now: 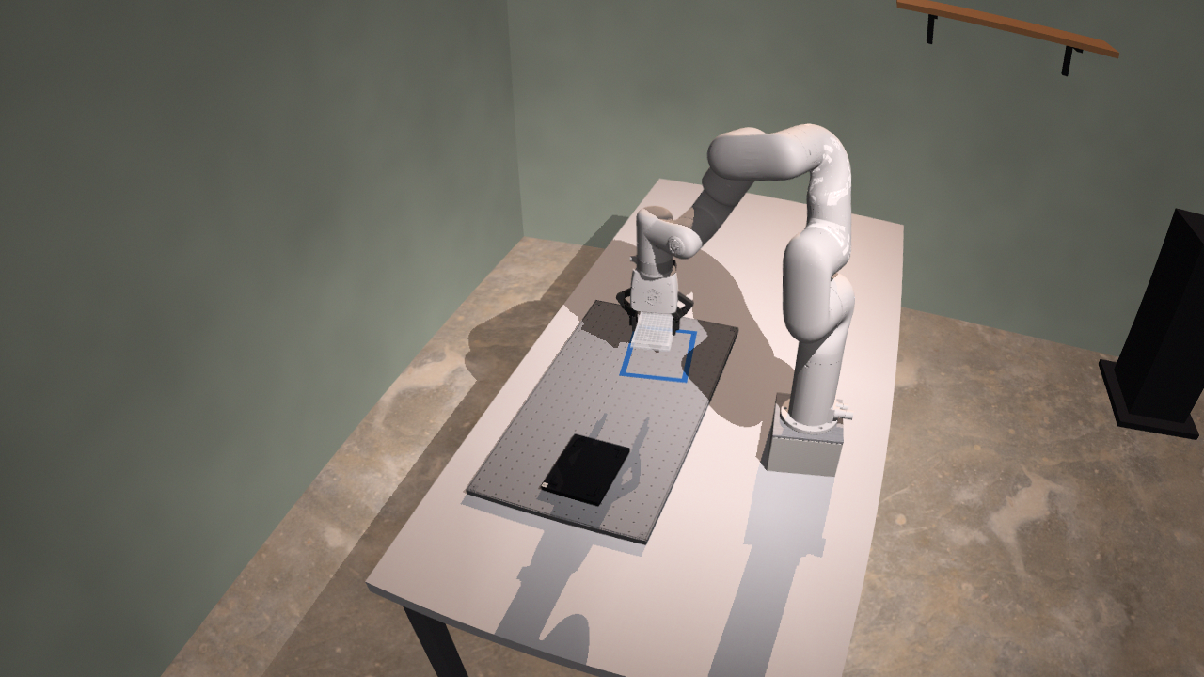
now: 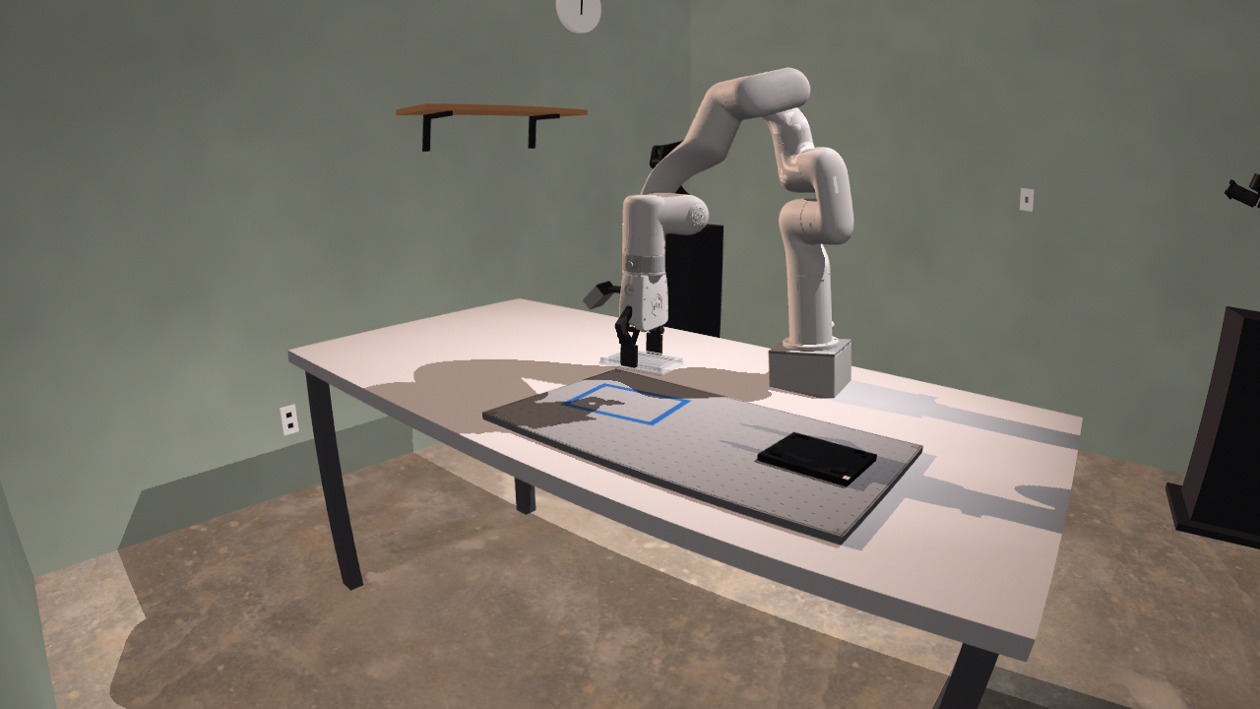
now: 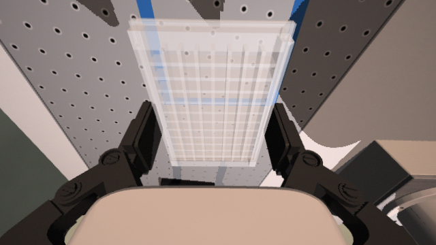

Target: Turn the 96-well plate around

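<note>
- Green walls are surrounding a pale table (image 1: 850, 522) that is carrying a grey perforated deck (image 1: 538, 429).
- Near the middle of the top view, the gripper (image 3: 212, 136) is clamping the clear 96-well plate (image 3: 211, 92) by its long sides, in the air above the blue outline B1 (image 1: 652, 375).
- The black nest N1 (image 1: 586, 468), lower in that view, is standing without the plate.
- The transfer step seems to be running; next the plate probably needs lowering flat inside B1, for regripping.

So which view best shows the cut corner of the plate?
The wrist view: the plate fills the frame between the end effector fingers, and a notch shows at its far right corner. In the top view the plate is a small white patch over the blue B1 outline; in the exterior view it appears edge-on.
</note>
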`<state>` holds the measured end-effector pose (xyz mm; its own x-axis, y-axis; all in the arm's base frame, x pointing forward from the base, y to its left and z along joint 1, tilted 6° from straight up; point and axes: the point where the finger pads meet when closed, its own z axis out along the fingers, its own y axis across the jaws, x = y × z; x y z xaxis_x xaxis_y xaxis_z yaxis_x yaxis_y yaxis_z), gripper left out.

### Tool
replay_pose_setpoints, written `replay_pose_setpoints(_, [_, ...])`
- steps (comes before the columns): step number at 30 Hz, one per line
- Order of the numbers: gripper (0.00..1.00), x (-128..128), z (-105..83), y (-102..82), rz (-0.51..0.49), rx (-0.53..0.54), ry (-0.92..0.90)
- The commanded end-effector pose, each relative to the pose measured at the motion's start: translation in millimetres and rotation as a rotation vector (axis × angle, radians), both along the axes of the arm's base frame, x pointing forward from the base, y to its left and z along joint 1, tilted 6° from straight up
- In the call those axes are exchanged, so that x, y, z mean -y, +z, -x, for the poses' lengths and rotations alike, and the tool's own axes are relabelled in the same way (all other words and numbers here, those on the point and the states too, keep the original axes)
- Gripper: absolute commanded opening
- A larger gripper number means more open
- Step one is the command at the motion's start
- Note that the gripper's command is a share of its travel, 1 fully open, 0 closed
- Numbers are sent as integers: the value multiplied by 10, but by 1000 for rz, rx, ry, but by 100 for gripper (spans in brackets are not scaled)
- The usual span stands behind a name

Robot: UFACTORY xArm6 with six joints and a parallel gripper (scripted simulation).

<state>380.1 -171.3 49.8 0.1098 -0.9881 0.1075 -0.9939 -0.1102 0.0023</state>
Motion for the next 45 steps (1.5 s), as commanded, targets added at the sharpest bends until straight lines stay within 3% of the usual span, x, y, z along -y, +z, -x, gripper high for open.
replay_pose_setpoints(1, [0,110,-6,20,1,4,0])
replay_pose_setpoints(11, [0,359,17,40,1,4,0])
replay_pose_setpoints(45, [0,359,17,40,1,4,1])
